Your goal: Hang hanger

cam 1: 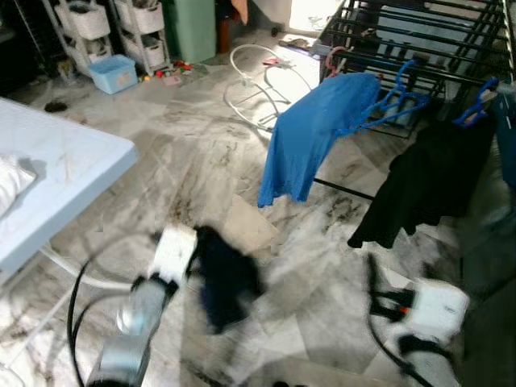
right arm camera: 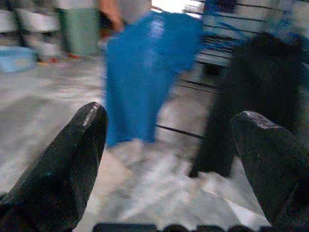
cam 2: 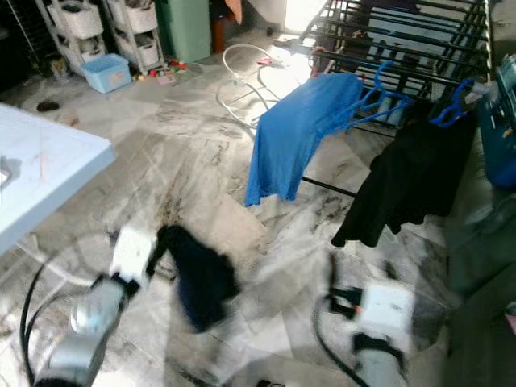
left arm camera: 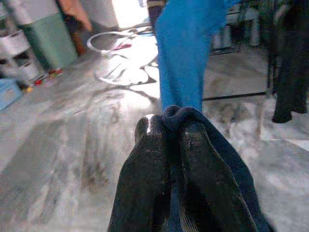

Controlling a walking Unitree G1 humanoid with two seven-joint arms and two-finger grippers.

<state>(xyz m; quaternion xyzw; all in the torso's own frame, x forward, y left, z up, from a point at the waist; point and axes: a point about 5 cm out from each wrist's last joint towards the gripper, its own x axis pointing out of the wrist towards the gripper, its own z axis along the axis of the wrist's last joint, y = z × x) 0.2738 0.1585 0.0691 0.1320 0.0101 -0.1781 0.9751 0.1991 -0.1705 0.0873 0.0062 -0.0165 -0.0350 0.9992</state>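
Open floor (cam 1: 201,153) ahead, rack (cam 1: 419,40) beyond.
Blocked along the rail by blue shirt (cam 1: 310,133) and black garment (cam 1: 427,181); table (cam 1: 56,169) crowding the left.

Counted: two blue plastic hangers (cam 1: 401,95) on one black metal drying rack (cam 1: 419,36); three garments, one blue (cam 1: 310,133), two dark (cam 1: 427,181).

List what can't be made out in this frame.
- Any hanger in the dark garment: head views blurred; in the left wrist view the left gripper is shut on cloth alone.
- Black garment's top: blurred in the right wrist view.
- Items in the shelf baskets: too small.
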